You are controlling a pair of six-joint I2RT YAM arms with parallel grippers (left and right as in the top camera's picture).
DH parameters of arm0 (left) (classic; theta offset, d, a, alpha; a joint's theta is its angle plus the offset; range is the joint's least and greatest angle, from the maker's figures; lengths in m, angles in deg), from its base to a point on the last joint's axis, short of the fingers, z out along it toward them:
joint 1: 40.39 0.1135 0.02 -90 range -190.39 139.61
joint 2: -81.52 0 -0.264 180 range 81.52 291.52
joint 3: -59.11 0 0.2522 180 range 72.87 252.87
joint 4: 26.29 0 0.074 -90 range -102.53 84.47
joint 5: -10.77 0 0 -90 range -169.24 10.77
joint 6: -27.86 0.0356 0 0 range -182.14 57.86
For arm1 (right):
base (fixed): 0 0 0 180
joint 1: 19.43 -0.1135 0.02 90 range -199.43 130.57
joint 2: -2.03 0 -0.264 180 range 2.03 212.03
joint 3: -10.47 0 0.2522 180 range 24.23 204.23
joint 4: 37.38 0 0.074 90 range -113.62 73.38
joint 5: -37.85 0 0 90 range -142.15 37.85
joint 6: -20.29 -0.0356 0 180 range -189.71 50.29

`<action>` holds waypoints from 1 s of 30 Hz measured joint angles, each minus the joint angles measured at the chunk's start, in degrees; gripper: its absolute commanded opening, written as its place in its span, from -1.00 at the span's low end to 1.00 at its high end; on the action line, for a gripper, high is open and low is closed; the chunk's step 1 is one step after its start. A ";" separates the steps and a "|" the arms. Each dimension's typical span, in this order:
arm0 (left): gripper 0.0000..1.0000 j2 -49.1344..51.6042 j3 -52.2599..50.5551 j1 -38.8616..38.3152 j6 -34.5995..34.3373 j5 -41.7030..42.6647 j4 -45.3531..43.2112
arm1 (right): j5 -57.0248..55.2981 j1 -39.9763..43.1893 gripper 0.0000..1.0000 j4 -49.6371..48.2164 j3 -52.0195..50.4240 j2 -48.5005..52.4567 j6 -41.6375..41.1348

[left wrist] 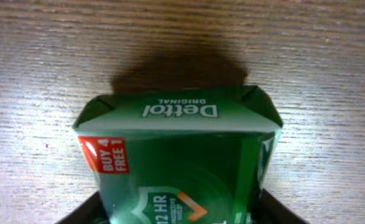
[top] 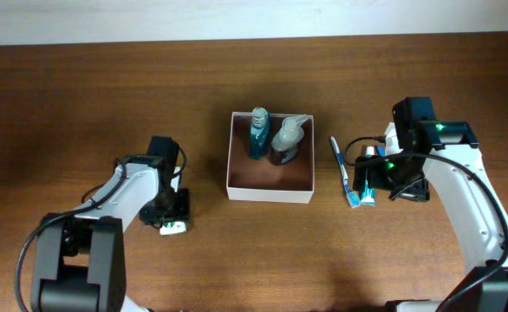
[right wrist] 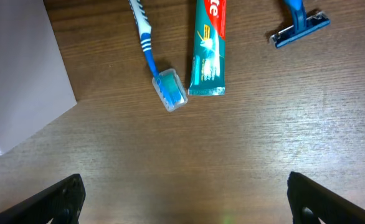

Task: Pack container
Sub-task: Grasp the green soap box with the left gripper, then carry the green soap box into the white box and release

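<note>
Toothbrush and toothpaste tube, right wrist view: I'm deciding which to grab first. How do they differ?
The toothbrush is thin, blue and white, with a clear cap over its head; the toothpaste tube is wider, flat and teal. The toothbrush lies nearer the container, the tube farther. Both lie flat on the table, side by side, outside the container.

A green soap pack [left wrist: 176,162] fills the middle of the view. Its folded end faces the top of the frame, with "Dettol Original" printed upside down in white. A red "BUY 4 FREE 1" label [left wrist: 104,154] sits at its left edge, and a "12 HR" shield shows lower down. The left claw [left wrist: 182,214] has its dark fingers [left wrist: 276,214] against the pack's two lower sides. Beyond is the wood-grain tabletop [left wrist: 45,50], where the pack's shadow [left wrist: 176,68] falls.
</note>
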 measured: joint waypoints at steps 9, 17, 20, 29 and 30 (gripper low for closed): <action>-0.55 1.07 14.01 -0.28 3.23 0.46 19.61 | -0.02 0.00 0.97 -0.09 0.00 0.09 -0.02; -0.99 0.04 42.88 -15.89 17.73 0.46 28.94 | -0.02 0.00 0.98 0.02 0.09 0.11 -0.02; -0.99 0.20 42.95 -22.29 23.98 0.66 25.92 | 0.00 0.00 0.97 0.02 0.09 0.11 -0.02; -0.99 4.59 42.93 -27.34 34.14 0.92 19.15 | -0.02 0.00 0.97 0.09 0.09 0.13 -0.02; -0.99 5.22 42.93 -27.34 34.95 0.92 19.06 | -0.02 0.00 0.97 0.09 0.09 0.13 -0.02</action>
